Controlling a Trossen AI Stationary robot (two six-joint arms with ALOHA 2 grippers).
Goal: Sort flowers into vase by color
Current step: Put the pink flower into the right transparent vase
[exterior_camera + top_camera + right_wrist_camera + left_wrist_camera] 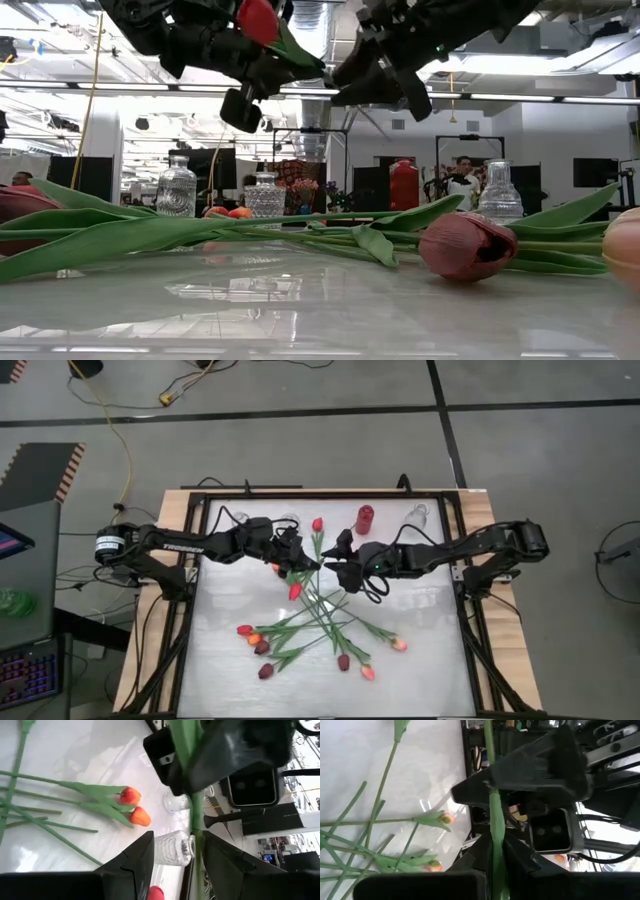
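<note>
Both grippers hover above the table's middle, facing each other. My left gripper [297, 558] [496, 865] is shut on a red-headed tulip whose head [295, 592] [258, 18] is high above the table. My right gripper [343, 556] [177, 865] is open, its fingers standing on either side of the same stem [197, 827], farther from the head. Several other tulips [320, 630], with pink, orange, red and maroon heads, lie crossed in a heap on the white table. Another red tulip [317, 525] lies toward the far edge. My left gripper pinches the tulip's green stem [494, 827] between its two fingers, with the fingers across the stem. The flower is lifted clear of the table and lies roughly level, its head toward the near side. My right gripper: the stem runs close along one finger [220, 862]; whether they touch, I cannot tell.
Along the far edge stand two clear glass vases [240, 518] [290, 518], a red vase [365, 517] and another clear vase [418, 515]. Black frame rails [465, 620] border the table. People show in the room beyond [462, 175].
</note>
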